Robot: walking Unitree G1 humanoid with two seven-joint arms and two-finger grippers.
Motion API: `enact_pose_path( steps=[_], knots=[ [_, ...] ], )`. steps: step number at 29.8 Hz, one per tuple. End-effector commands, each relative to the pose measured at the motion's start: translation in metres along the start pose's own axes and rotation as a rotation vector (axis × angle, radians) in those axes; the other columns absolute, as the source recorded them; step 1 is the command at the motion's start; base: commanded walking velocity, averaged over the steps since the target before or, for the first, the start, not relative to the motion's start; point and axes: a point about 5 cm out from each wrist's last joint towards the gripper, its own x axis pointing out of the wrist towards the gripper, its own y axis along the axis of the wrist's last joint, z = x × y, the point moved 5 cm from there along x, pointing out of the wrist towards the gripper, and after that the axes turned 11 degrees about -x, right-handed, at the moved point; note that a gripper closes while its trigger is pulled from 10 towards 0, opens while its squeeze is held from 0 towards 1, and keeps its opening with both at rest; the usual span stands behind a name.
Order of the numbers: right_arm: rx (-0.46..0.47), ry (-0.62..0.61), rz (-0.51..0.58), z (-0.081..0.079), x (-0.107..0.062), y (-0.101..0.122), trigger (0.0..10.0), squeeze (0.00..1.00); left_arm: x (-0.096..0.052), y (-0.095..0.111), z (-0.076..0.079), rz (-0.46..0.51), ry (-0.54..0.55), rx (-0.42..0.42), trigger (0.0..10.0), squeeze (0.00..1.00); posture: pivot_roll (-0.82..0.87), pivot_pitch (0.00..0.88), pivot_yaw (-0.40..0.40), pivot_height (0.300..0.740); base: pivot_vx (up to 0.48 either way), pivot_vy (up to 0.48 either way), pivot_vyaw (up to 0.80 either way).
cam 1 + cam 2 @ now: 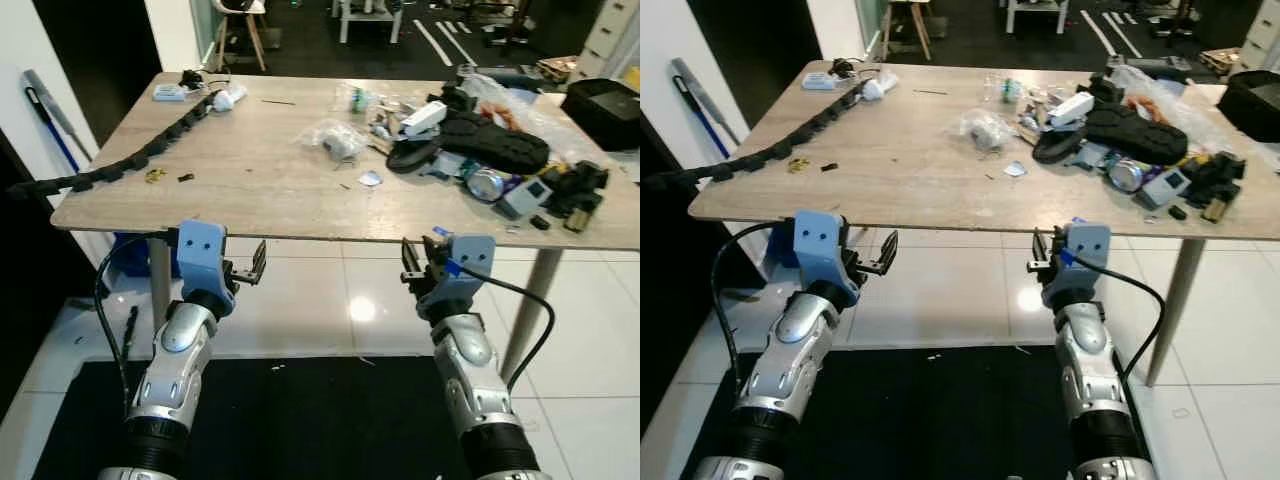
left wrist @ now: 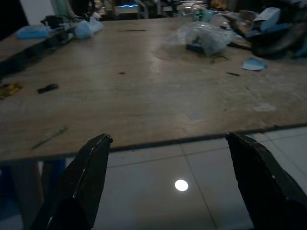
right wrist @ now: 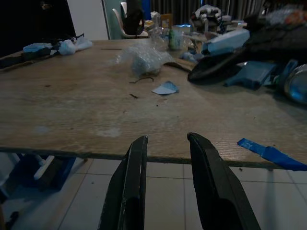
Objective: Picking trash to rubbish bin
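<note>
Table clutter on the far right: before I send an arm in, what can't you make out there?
- Pile under the black shoe sole: items overlap; what lies beneath is hidden in the eye views.
- Black box: cut off by the right edge of the left eye view.
- Can: label too small to read.
- Crumpled clear plastic: its contents are too dim to tell in the left wrist view.

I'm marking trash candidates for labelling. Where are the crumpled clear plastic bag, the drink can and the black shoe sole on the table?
crumpled clear plastic bag (image 1: pixel 334 139), left eye view, middle of the crinkled bundle.
drink can (image 1: pixel 486 183), left eye view, its round silver end.
black shoe sole (image 1: pixel 497 140), left eye view, centre of the treaded underside.
</note>
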Motion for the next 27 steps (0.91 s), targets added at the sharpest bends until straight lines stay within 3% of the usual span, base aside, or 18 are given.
enact_pose_path(
  steps=[1, 27],
  knots=[
    [-0.009, -0.021, -0.016, 0.008, -0.0009, -0.0017, 10.0, 0.0, -0.0015, -0.0057, 0.0041, -0.022, -0.01, -0.005, 10.0, 0.0, 0.01, 0.126, 0.03, 0.74, 0.326, 0.0, 0.0],
    [-0.022, -0.031, -0.029, 0.0178, 0.0048, 0.0022, 10.0, 0.0, 0.0002, -0.0037, 0.0081, -0.018, -0.008, -0.007, 10.0, 0.0, 0.0, 0.133, 0.021, 0.74, 0.329, 0.0, 0.0]
  ],
)
